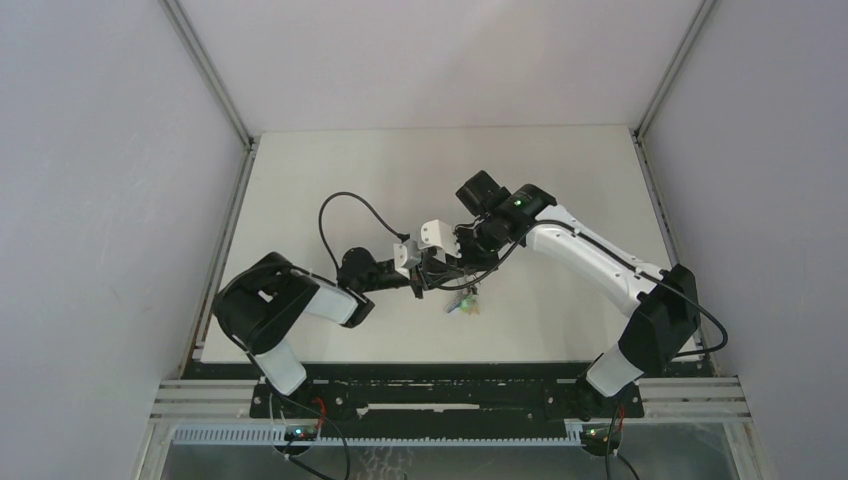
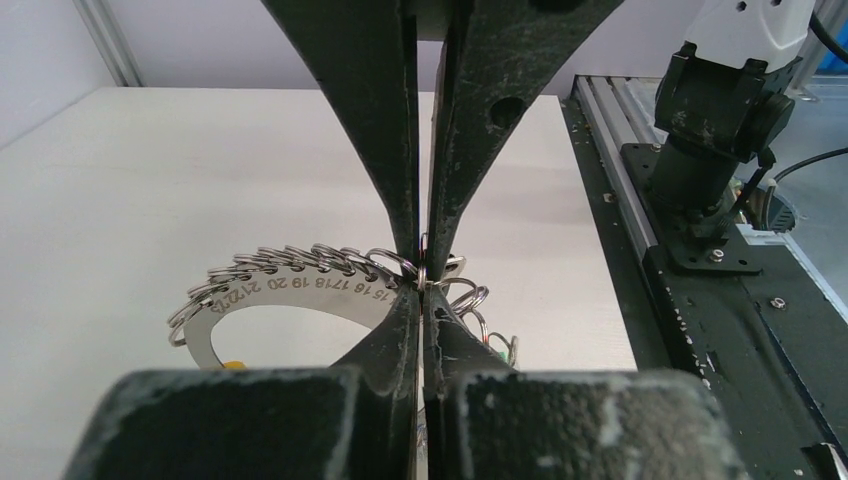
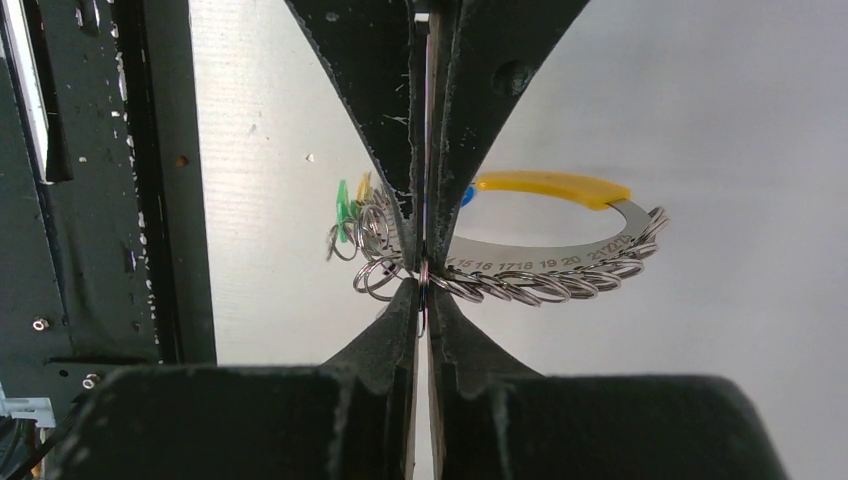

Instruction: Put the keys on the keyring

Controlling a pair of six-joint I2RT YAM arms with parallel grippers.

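Note:
The keyring (image 1: 463, 303) hangs above the table between both grippers. It is a silvery crescent plate (image 2: 300, 285) stamped with numbers and lined with several small split rings. A yellow band (image 3: 550, 185) closes its curve, and keys with coloured heads dangle from it. My left gripper (image 2: 424, 270) is shut, pinching one small split ring at the plate's edge. My right gripper (image 3: 424, 270) is shut on a small ring from the opposite side. In the top view the left gripper (image 1: 432, 283) and right gripper (image 1: 458, 268) meet tip to tip. The keys are partly in view.
The white table (image 1: 350, 180) spreads out below the held ring. A black rail (image 2: 700, 330) runs along its near edge, with the right arm's base (image 2: 715, 120) on it. Grey walls enclose the table on three sides.

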